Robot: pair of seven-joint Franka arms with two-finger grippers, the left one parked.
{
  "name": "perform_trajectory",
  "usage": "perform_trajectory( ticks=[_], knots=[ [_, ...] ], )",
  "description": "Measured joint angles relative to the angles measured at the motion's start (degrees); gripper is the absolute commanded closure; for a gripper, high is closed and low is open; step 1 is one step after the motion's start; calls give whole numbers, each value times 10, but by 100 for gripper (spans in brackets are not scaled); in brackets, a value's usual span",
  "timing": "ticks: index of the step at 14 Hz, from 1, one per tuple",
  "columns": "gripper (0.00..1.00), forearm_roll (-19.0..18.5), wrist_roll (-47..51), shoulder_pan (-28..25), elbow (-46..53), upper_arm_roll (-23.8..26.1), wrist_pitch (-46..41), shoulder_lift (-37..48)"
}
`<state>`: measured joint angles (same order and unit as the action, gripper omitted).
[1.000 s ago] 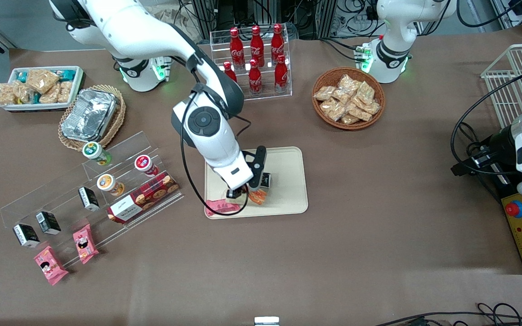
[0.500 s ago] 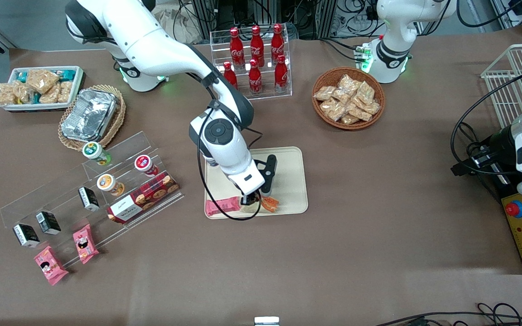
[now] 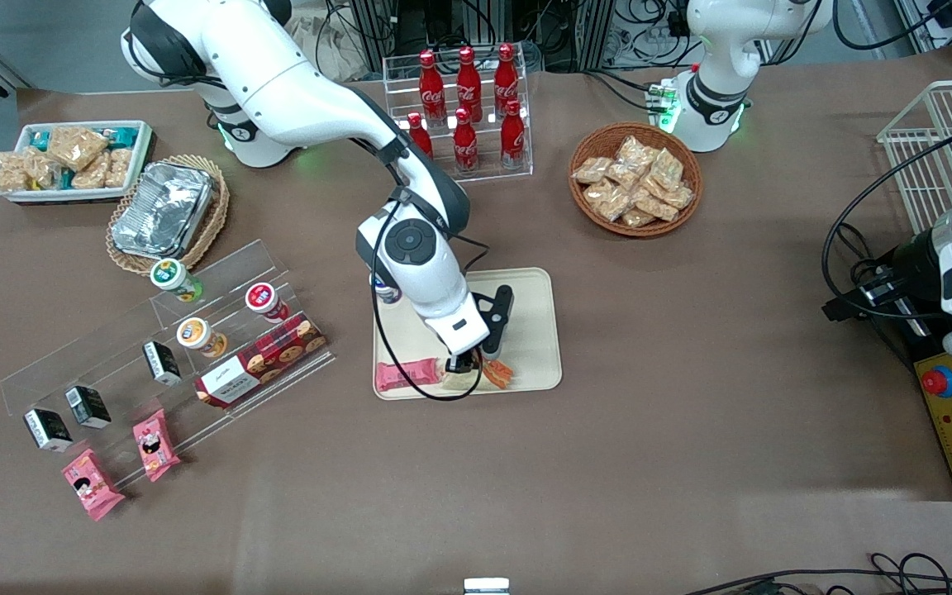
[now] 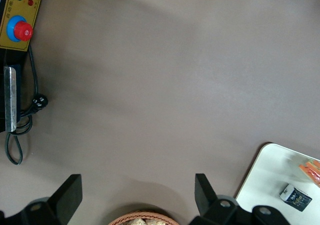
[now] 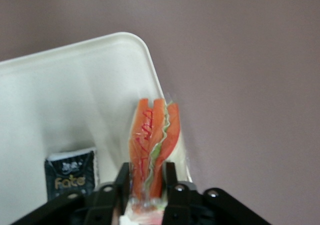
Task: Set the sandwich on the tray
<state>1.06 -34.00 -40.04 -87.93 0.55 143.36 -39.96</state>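
Observation:
The wrapped sandwich [image 5: 152, 135], white bread with orange-red and pale layers, is clamped between the two black fingers of my right gripper [image 5: 146, 172]. In the front view the gripper [image 3: 468, 364] holds the sandwich [image 3: 494, 373] low over the cream-beige tray [image 3: 530, 330], at the tray edge nearest the front camera. Whether the sandwich touches the tray surface [image 5: 75, 100] I cannot tell. The left wrist view catches a tray corner [image 4: 270, 175] and an orange tip of the sandwich [image 4: 311, 169].
A pink flat packet [image 3: 406, 376] and a small black packet [image 5: 70, 177] lie on the tray. Cola bottles in a clear rack [image 3: 464, 107], a wicker basket of snack bags [image 3: 635, 180], a clear stepped shelf [image 3: 170, 330] and a foil container [image 3: 164, 207] stand around.
My gripper has carried the sandwich toward the parked arm's end and nearer the front camera, lowering it at the tray's near edge. The pink packet now shows in full.

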Motion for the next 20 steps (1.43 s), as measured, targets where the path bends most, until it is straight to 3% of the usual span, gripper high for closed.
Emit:
perform_trajectory(
  ticks=[1,2,6,9,11,20],
  knots=[
    [3,0,6,-4,1,0,0,0],
    [1,0,11,-6,2,0,0,0],
    [1,2,15,8,16,-3,-24,16],
    [1,39,24,39,22,-8,-103,59],
    [1,58,40,72,25,-10,-176,99],
    [1,62,104,258,28,-14,-434,250]
  ],
)
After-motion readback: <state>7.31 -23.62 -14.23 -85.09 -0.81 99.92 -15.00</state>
